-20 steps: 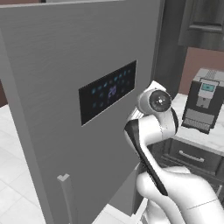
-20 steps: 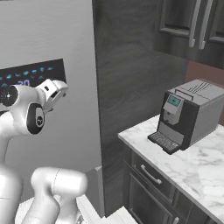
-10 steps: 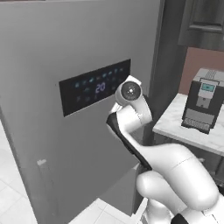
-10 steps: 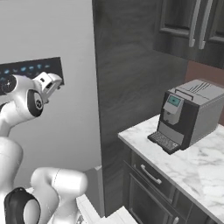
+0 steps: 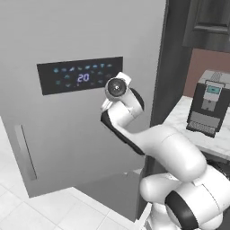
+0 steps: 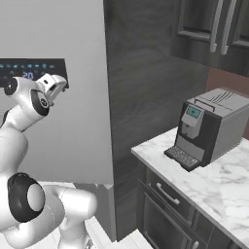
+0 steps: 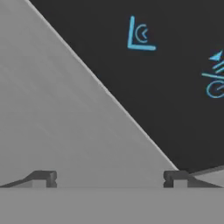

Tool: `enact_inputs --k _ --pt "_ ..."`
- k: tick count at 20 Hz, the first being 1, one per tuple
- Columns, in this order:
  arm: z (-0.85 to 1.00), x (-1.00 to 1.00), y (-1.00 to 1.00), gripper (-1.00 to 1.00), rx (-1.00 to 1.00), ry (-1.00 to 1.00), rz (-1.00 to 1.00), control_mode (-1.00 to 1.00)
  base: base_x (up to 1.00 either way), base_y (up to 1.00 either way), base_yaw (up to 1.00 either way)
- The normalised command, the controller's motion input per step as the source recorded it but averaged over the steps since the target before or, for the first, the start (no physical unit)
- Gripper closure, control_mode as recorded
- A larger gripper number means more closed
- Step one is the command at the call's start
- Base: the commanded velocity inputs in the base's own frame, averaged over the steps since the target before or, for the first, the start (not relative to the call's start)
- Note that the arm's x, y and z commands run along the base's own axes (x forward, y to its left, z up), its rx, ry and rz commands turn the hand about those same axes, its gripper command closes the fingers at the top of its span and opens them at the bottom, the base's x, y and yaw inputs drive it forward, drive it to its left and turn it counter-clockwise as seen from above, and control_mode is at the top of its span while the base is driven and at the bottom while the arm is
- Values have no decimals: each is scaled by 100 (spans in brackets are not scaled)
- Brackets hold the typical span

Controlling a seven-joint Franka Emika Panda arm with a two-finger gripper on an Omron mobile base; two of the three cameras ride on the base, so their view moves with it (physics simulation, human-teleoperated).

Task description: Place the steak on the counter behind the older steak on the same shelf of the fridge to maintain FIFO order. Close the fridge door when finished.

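My gripper (image 7: 109, 177) was spread wide with nothing between the tips, pressed up close against the outer face of the fridge door (image 5: 85, 134). In the hand view both fingertips (image 7: 43, 178) sat well apart at the bottom, right at the grey steel, with the corner of the black display (image 7: 166, 65) and its blue icons just ahead. From the left base view my arm reached up to the door just beside the lower right corner of the display (image 5: 80, 74), which read blue digits "20". The vertical bar handle (image 5: 25, 152) sat low on the door's left side, well apart from my hand. In the right base view my hand (image 6: 52, 83) was against the door panel (image 6: 73, 121) at the display's right end (image 6: 31, 72). The door was still partly open, its grey front standing out at an angle from the fridge. To the right, the dark tall panel (image 6: 146, 97) stood next to the fridge, then the white marble surface (image 6: 214, 180) over dark drawers (image 6: 168, 199), with a coffee machine (image 6: 209, 126) standing on it. I could see neither steak; the visible part of the surface held the coffee machine.
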Motion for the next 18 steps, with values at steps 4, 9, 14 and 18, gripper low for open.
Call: enact_inputs --k 4,9,14,18 --pt "-5 23 0 -100 -8 -16 -19 -100 0 0 0" --pt "0 10 0 -100 -6 -17 -19 -100 0 0 0" --pt "0 5 0 -100 -2 -13 -21 -100 0 0 0" --pt "0 15 0 -100 0 -8 -23 -100 0 0 0"
